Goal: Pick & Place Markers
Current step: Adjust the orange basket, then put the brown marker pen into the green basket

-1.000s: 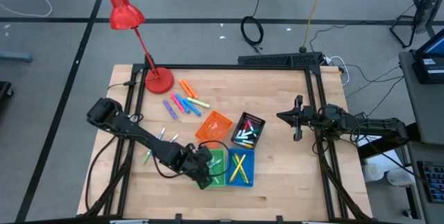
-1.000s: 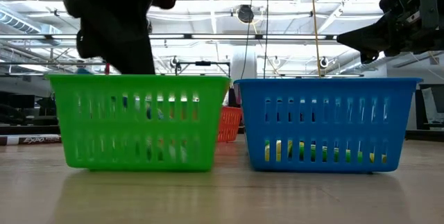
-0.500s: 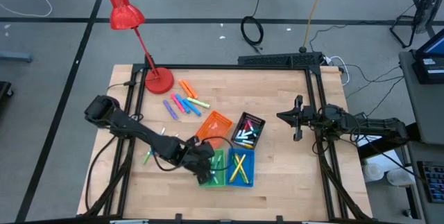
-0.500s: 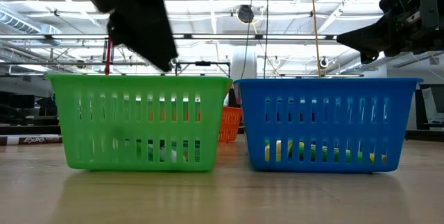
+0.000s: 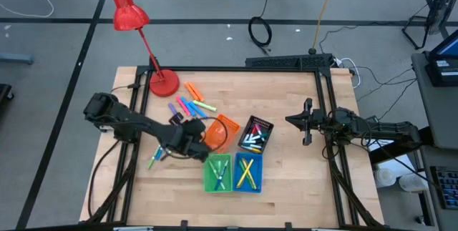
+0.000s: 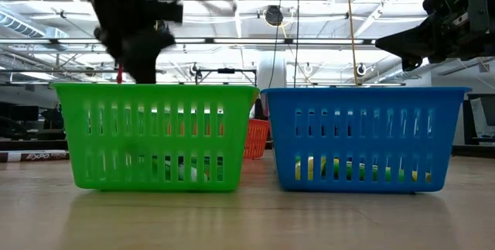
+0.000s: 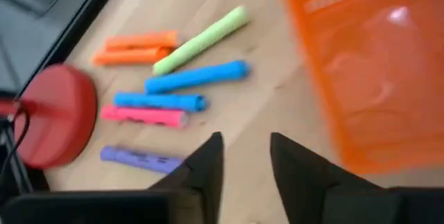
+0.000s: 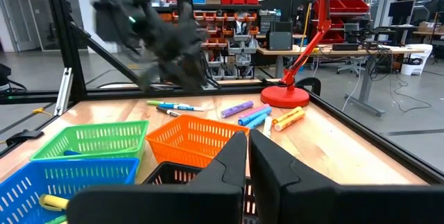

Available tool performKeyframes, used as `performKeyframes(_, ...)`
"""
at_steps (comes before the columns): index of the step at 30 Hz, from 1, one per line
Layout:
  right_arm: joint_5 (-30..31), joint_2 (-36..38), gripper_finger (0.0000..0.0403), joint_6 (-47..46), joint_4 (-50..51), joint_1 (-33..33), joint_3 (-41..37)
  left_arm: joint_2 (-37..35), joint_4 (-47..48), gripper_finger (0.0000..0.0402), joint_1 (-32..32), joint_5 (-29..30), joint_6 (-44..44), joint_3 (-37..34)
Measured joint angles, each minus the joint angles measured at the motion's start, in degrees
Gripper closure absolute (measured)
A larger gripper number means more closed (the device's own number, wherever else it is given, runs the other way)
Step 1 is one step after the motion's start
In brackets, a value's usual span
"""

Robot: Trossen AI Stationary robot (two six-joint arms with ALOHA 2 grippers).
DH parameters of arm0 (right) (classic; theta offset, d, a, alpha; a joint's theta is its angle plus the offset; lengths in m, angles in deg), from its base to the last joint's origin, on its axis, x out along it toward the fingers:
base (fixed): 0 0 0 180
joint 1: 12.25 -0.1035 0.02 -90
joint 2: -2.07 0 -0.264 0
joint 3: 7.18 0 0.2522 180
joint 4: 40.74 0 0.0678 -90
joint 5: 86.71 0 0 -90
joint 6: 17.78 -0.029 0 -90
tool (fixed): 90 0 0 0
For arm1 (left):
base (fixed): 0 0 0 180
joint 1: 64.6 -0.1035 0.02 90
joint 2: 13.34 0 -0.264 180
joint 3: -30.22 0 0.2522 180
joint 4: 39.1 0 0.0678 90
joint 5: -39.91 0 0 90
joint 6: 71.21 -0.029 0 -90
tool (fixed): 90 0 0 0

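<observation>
Loose markers (image 5: pixel 190 104) lie flat on the wood between the red lamp base and the orange bin: orange (image 7: pixel 132 48), yellow-green (image 7: pixel 201 40), two blue (image 7: pixel 196 76), pink (image 7: pixel 142 115) and purple (image 7: pixel 139 159). My left gripper (image 5: pixel 184 127) (image 7: pixel 246 165) hovers just near of them, beside the orange bin (image 5: pixel 222 129), open and empty. More markers lie in the green bin (image 5: pixel 218 172), the blue bin (image 5: pixel 248 171) and the black bin (image 5: pixel 255 134). My right gripper (image 5: pixel 300 121) (image 8: pixel 248 158) waits at the right side, shut and empty.
The red desk lamp's base (image 5: pixel 164 83) stands at the far-left corner, close to the loose markers. A few green and blue markers (image 5: pixel 157 152) lie on the near side of my left arm, partly under it. The four bins cluster mid-table. Bare wood shows toward the near edge and between the bins and my right arm.
My left gripper has risen out of the green bin and swung toward the table's far-left, past the orange bin toward the loose markers; it is blurred with motion. The right arm has kept still.
</observation>
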Motion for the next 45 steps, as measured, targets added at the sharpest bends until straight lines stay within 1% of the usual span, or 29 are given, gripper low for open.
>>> performKeyframes(2,0.01,0.0,0.0394,0.0,-0.01,0.01,0.0,0.0,-1.21,0.0306,-2.17,-1.51,0.32,-2.38)
performKeyframes(6,0.01,0.0,0.0394,0.0,-0.01,-0.01,0.02,0.01,-7.95,0.0361,-6.17,-7.64,-2.77,-7.69)
performKeyframes(8,0.01,0.0,0.0394,-0.01,0.0,0.01,0.0,0.01,-11.58,0.0387,-7.29,-8.52,-4.19,-9.31)
performKeyframes(9,0.01,0.0,0.0394,-0.01,-0.01,0.0,0.0,0.01,-12.97,0.0394,-7.73,-8.91,-4.67,-9.82)
performKeyframes(14,0.01,0.0,0.0394,-0.02,-0.01,-0.01,0.0,-0.01,-18.38,0.0385,-7.54,-12.22,-7.62,-10.24)
performKeyframes(17,0.01,0.0,0.0394,0.0,-0.01,0.01,0.01,-0.01,-22.14,0.0389,-6.35,-13.78,-9.69,-10.24)
performKeyframes(19,0.01,-0.02,0.0394,0.0,0.01,0.0,0.02,-0.01,-24.79,0.0397,-5.55,-16.22,-10.74,-10.24)
performKeyframes(22,0.01,-0.02,0.0394,0.0,-0.01,-0.01,0.02,-0.01,-28.01,0.0394,-4.22,-19.31,-11.3,-10.24)
performKeyframes(27,0.01,-0.02,0.0394,-0.01,-0.01,-0.01,0.0,-0.01,-31.12,0.0387,-1.47,-19.66,-12.54,-10.24)
performKeyframes(31,0.01,-0.02,0.0394,-0.02,-0.01,0.01,0.01,-0.01,-32.32,0.0397,0.06,-19.52,-13.3,-10.24)
performKeyframes(35,0.01,-0.02,0.0394,-0.01,0.01,0.01,0.01,-0.02,-31.79,0.0393,1.23,-16.78,-14.0,-10.23)
performKeyframes(37,0.01,-0.02,0.0394,-0.02,-0.01,-0.01,0.0,-0.85,-28.86,0.0396,1.8,-15.95,-12.7,-10.21)
performKeyframes(40,0.01,0.0,0.0394,0.0,-0.01,0.0,0.02,-2.37,-22.12,0.0398,2.97,-16.71,-6.53,-10.19)
performKeyframes(45,0.01,-0.02,0.0394,-0.02,-0.01,-0.01,0.0,-3.3,-10.56,0.0373,6.6,-19.56,7.82,-10.31)
